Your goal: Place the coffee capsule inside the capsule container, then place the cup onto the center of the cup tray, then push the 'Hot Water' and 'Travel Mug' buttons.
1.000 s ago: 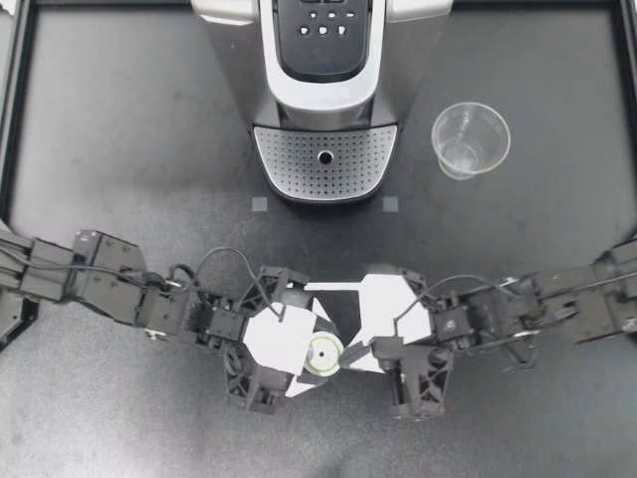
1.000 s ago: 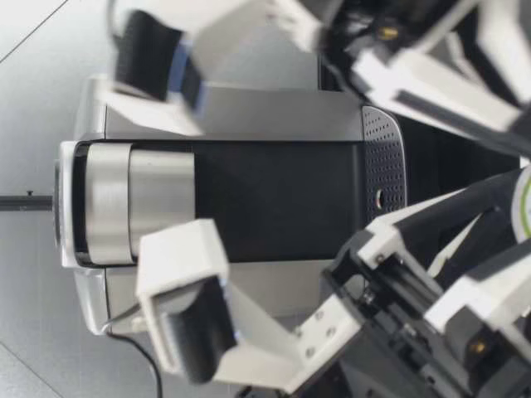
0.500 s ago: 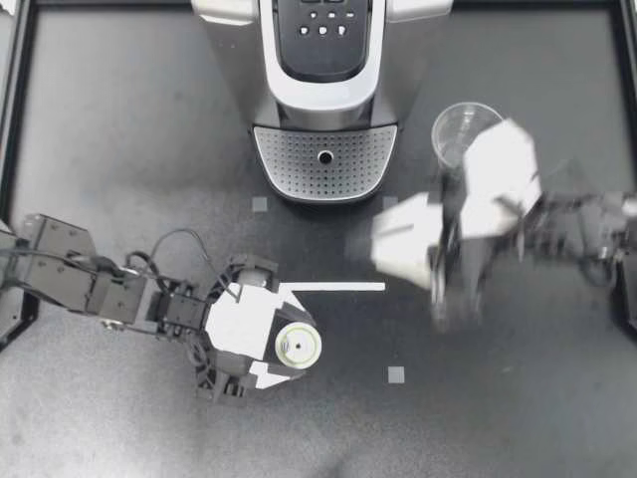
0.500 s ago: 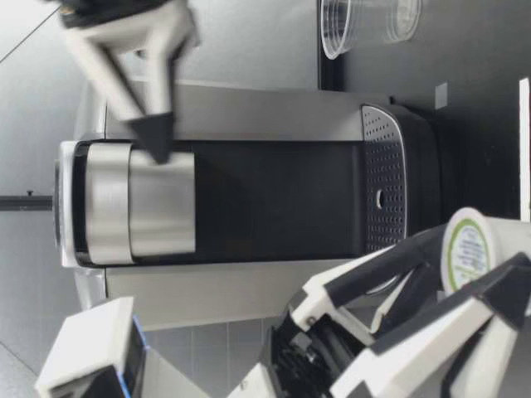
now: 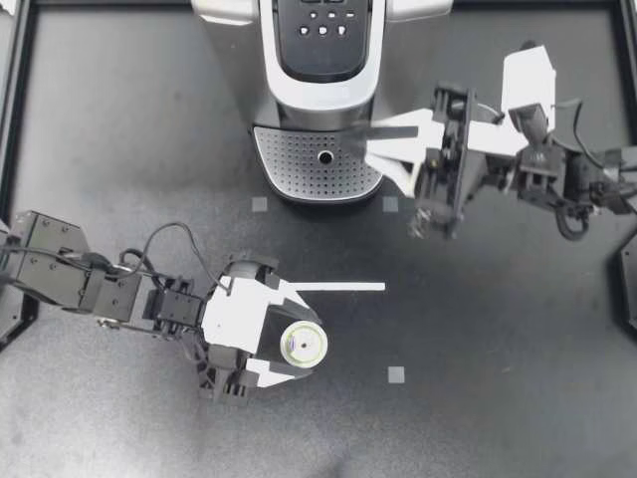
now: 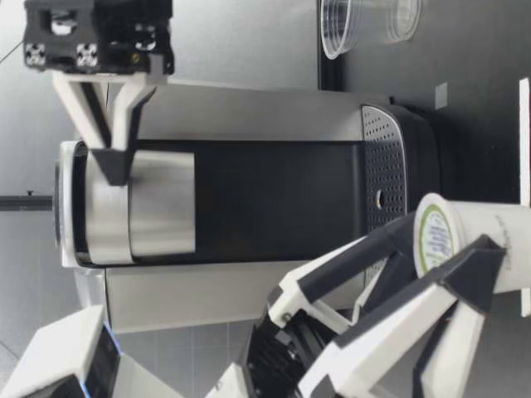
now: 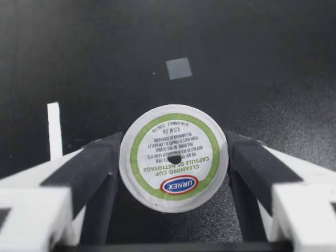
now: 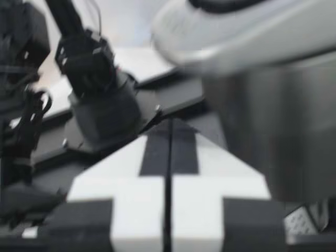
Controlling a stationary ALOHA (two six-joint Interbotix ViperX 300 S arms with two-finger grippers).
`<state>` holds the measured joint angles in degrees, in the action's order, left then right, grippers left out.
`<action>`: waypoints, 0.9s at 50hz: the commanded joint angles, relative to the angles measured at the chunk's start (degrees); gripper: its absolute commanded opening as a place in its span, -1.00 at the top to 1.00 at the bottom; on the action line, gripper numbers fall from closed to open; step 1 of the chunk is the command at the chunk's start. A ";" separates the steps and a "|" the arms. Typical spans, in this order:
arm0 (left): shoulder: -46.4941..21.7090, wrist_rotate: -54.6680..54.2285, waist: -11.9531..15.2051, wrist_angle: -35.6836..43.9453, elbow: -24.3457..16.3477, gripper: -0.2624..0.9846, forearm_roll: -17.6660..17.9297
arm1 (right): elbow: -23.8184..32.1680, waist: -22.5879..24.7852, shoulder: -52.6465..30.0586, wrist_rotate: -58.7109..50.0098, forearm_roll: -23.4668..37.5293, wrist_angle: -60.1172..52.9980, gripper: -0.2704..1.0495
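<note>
A white capsule (image 5: 303, 345) with a green-ringed lid is held off the table between both fingers of my left gripper (image 5: 302, 346), in front of the coffee machine (image 5: 323, 85). The left wrist view shows the capsule (image 7: 174, 158) lid-on, clamped between the dark pads (image 7: 97, 167). My right gripper (image 5: 366, 139) is shut and empty, raised at the machine's front right. In the low view its tip (image 6: 113, 168) is moving in front of the silver lid (image 6: 141, 203). The clear cup (image 6: 365, 25) stands beside the machine and is hidden under the right arm in the top view. The perforated cup tray (image 5: 323, 164) is bare.
The button panel (image 5: 323, 25) sits on top of the machine. A white tape strip (image 5: 341, 287) and small grey squares (image 5: 396, 374) mark the black table. A raised frame edges the table at the left (image 5: 12, 119).
My right arm swung from the table's middle, past the cup, up towards the machine's lid, staying shut. My left gripper drew back to the left with the capsule.
</note>
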<state>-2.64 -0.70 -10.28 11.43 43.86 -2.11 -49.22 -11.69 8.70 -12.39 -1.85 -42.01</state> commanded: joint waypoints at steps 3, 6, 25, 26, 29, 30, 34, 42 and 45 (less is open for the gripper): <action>1.76 -0.09 0.26 0.53 -0.79 -0.22 0.09 | 2.11 -1.49 0.18 0.18 -0.18 -2.11 0.56; 1.85 -0.09 0.26 0.53 -0.79 -0.22 0.09 | 2.37 -1.93 0.00 0.18 -0.09 -2.81 0.56; 2.02 0.00 0.26 0.53 -0.70 -0.22 0.09 | 5.01 -2.29 1.76 0.44 -0.18 -8.09 0.56; 2.02 0.00 0.26 0.53 -0.79 -0.22 0.09 | 5.19 -2.29 1.93 0.70 -0.18 -8.35 0.56; 2.02 0.00 0.26 0.53 -0.79 -0.22 0.09 | 5.89 -2.29 2.29 1.41 -0.18 -9.05 0.56; 2.02 0.00 0.26 0.53 -0.88 -0.22 0.09 | 6.24 -2.29 2.37 1.76 -0.09 -9.23 0.56; 2.29 0.00 0.26 0.53 -1.05 -0.22 0.09 | 7.29 -3.16 2.37 3.08 -0.18 -9.23 0.56; 4.83 0.44 0.26 0.53 -1.58 -0.22 0.09 | 8.96 -4.92 2.02 3.69 -0.18 -9.32 0.56; 5.89 0.44 0.44 0.62 -1.58 -0.22 0.09 | 9.32 -5.45 2.02 3.69 -0.18 -9.23 0.56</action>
<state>0.53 -0.26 -10.20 11.43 43.68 -2.11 -41.84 -16.00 9.67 -8.79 -1.85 -50.71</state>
